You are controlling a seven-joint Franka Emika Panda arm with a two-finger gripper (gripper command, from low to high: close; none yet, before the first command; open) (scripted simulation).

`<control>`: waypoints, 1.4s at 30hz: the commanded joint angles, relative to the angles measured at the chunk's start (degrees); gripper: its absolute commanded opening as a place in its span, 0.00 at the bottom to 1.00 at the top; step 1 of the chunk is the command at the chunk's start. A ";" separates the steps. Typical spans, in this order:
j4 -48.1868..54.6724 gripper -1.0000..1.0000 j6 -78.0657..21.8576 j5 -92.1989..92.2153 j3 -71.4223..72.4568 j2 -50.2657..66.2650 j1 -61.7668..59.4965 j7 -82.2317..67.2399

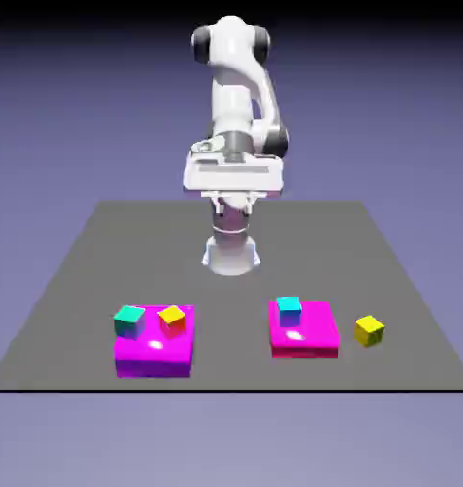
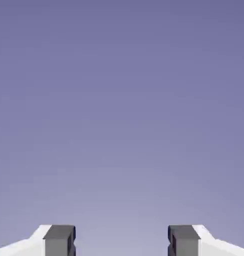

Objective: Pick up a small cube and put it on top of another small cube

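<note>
The end effector (image 2: 122, 240) is wide apart and holds nothing. In the hand view only blue-violet backdrop shows between its fingers (image 2: 58, 240). On the gray surface (image 1: 83, 276) sit two pink blocks. The right pink block (image 1: 316, 338) has a teal cube (image 1: 289, 307) on top. Just beside that block, to the exterior view's right, a yellow cube (image 1: 369, 330) rests on the surface. Well apart, on the exterior view's left, the left pink block (image 1: 154, 357) carries another teal cube (image 1: 129, 321) and a red-and-yellow cube (image 1: 171, 320).

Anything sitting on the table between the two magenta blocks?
Nothing. In the exterior view, the strip of grey table between the left magenta block and the right magenta block is bare.
</note>
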 commanded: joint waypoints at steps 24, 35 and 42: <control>25.75 0.50 -22.37 -10.30 16.33 49.49 22.30 21.95; 26.54 0.00 -19.20 -12.18 14.33 53.47 23.89 23.33; 19.74 0.00 -26.49 -6.12 12.86 38.93 18.80 11.81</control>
